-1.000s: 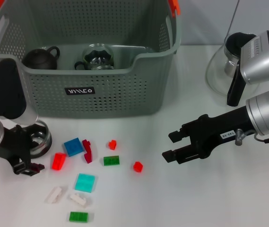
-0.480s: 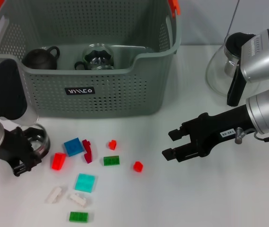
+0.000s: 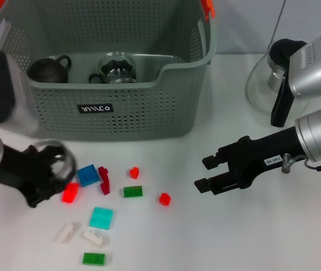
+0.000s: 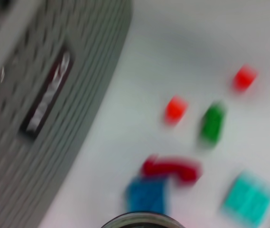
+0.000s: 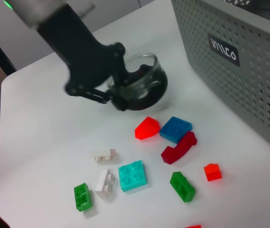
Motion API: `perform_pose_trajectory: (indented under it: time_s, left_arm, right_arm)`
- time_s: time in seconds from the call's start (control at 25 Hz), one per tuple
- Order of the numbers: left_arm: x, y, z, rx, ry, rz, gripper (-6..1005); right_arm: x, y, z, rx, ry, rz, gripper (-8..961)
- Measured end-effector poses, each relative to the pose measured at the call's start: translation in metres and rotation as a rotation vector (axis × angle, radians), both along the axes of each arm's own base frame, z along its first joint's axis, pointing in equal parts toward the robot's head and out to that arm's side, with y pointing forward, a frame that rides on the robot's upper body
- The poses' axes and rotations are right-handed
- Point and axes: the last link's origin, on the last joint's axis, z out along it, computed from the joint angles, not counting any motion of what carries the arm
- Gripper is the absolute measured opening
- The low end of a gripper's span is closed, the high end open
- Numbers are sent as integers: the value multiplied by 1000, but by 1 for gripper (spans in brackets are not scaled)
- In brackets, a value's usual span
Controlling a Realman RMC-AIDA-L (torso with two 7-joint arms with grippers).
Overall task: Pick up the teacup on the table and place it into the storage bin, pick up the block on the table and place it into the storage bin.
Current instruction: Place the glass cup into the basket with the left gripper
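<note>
White tabletop (image 3: 216,237): left gripper (image 3: 47,175) clamped on glass teacup (image 3: 56,164), storage bin (image 3: 121,113) just beyond; right gripper (image 3: 204,174) spread open, idle.

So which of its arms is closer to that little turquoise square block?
The left. Its end effector, holding a glass teacup, sits just beyond the turquoise block; the right end effector hovers open, much farther off on the other side.

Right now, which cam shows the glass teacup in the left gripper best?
The right wrist view: the glass teacup shows whole and sharp, with the left gripper clamped on its rim above the table. The head view shows it motion-blurred beside the storage bin. The left wrist view catches only its rim.
</note>
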Motion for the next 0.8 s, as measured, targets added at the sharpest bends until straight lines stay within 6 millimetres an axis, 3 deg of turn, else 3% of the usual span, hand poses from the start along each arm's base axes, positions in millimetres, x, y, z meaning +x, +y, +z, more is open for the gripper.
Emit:
perform_pose_trajectory:
  time_s: [0.16,0.2,0.24,0.4,0.64,0.8]
  left_arm:
    - [40,-7,24,12,-295,17,41]
    - [54,-3,36,48,-422,24,41]
    - [54,-3,36,48,-422,24,41]
    - [88,16,58,100,-654,-5,41]
    - [126,78,68,275,-659,-25,42]
    - [122,130,44,371,-485,60,42]
  right_arm:
    - [2,-1,1,-4,-1,-5,687]
    - [3,-2,2,-4,-1,-8,687]
    - [4,-2,2,-5,-1,-9,687]
    - [5,-2,2,-6,-3,-10,686]
    - [2,-2,3,-16,-7,-14,686]
    - [0,0,4,-17,-9,-18,686]
